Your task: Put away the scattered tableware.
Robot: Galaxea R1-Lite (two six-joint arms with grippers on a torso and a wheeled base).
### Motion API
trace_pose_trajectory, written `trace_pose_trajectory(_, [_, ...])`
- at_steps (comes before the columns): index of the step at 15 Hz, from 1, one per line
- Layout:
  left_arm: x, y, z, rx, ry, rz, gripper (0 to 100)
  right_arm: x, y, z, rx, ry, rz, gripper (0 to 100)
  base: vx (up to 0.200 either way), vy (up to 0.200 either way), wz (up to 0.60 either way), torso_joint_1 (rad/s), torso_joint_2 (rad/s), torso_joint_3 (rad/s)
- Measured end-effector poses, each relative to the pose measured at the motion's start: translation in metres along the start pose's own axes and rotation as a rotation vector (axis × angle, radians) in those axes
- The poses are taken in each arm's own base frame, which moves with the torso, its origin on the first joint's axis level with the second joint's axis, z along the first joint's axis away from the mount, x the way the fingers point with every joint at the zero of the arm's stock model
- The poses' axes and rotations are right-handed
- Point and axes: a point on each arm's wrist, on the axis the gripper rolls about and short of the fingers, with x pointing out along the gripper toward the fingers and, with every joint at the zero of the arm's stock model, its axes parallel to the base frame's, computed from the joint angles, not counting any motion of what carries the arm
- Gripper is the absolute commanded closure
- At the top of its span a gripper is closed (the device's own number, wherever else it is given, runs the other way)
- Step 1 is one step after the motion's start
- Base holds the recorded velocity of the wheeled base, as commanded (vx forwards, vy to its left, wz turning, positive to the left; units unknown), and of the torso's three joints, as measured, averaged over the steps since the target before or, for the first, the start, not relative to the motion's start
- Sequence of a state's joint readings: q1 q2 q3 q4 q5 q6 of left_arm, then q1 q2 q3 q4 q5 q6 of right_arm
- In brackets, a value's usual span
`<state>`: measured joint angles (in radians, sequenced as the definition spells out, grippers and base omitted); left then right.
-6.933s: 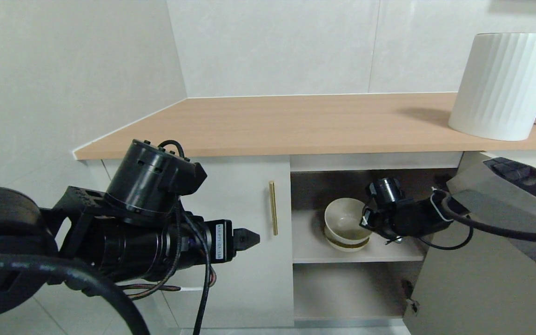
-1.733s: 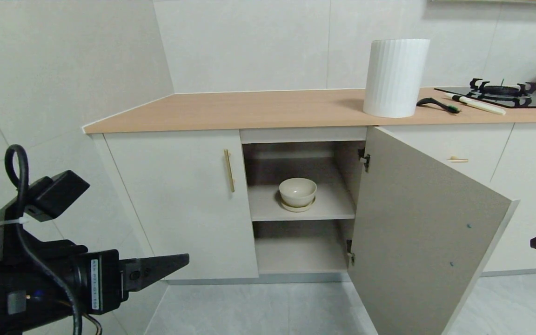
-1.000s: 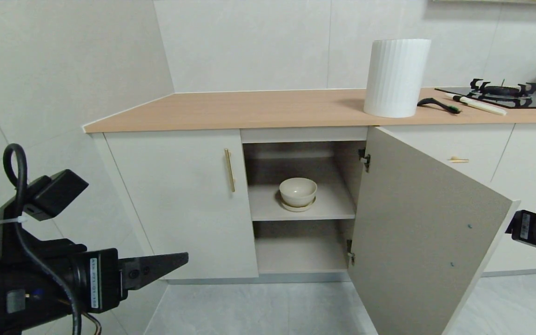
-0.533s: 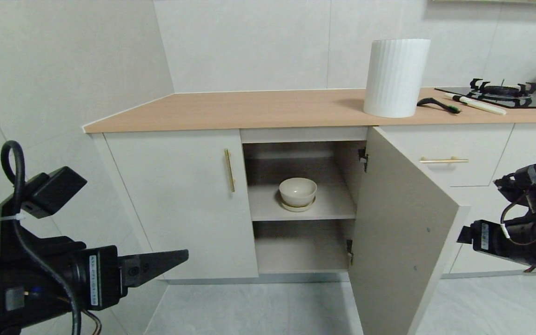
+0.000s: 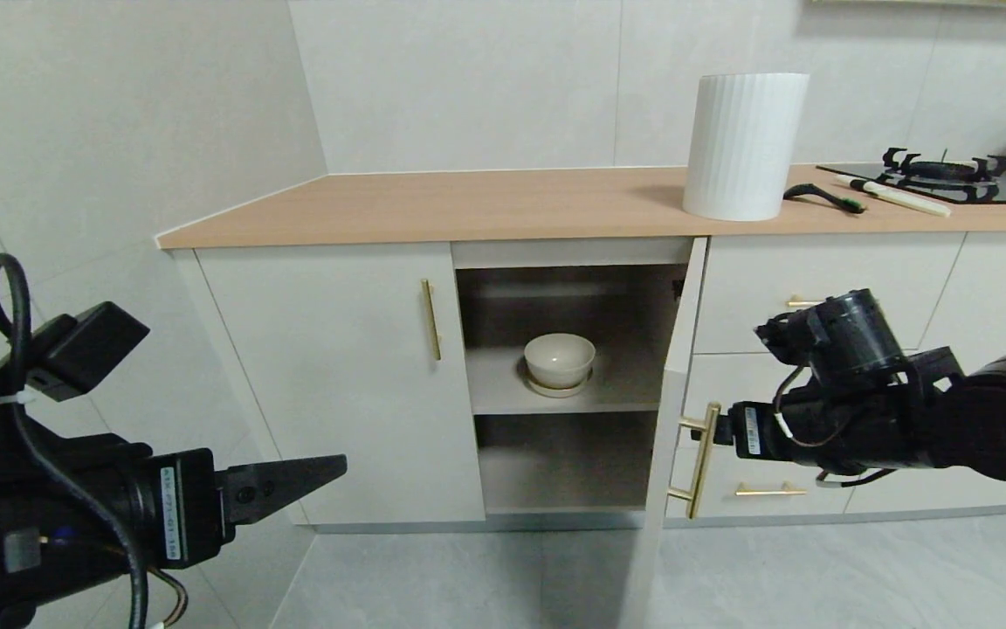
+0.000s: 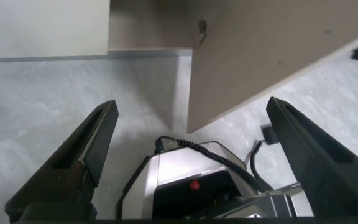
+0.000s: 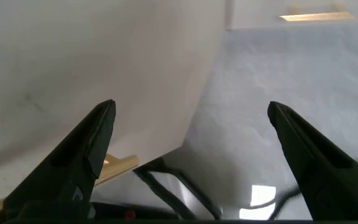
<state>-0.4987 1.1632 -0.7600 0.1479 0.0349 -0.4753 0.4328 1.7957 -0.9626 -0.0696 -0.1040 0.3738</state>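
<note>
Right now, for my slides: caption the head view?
Right gripper at the handle of the half-shut cabinet door; bowl on the shelf.

My head camera stands back from the cabinet, facing forward and a little down, and takes in the counter, door and floor. My left wrist camera looks between my left claw steeply down at the floor, with the door's lower corner near. My right wrist camera, past my right claw, sits close against the door's face. All three share door and floor.

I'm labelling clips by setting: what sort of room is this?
Probably a kitchen: a wooden countertop, a gas hob at its right end, and a bowl inside the open cabinet.
</note>
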Motion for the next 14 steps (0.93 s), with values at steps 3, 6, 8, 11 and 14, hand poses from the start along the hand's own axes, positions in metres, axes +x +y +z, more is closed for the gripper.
trace_pose_trajectory(3, [-0.001,0.000,0.001,0.002,-0.015,0.019,0,0.021,0.016,0.012,-0.017,-0.006,0.031,0,0.000,0.000,0.00,0.000,0.00,0.000])
trace_pose_trajectory(6, [0.000,0.000,0.001,0.004,-0.022,0.035,0,0.036,0.021,0.014,-0.019,0.010,0.049,0,0.000,0.000,0.00,0.000,0.00,0.000])
trace_pose_trajectory(8, [0.001,0.001,0.001,0.004,-0.020,0.040,0,0.043,0.022,0.012,-0.020,0.023,0.047,0,0.000,0.000,0.00,0.000,0.00,0.000])
trace_pose_trajectory(11, [0.001,0.001,0.001,0.009,-0.018,0.040,0,0.049,0.023,0.009,-0.022,0.038,0.043,0,0.067,0.000,0.00,0.001,0.00,0.001])
trace_pose_trajectory(14, [0.001,0.001,0.000,0.021,-0.013,0.043,0,0.050,0.030,0.004,-0.018,0.053,0.054,0,0.200,0.000,0.00,-0.005,0.00,0.004])
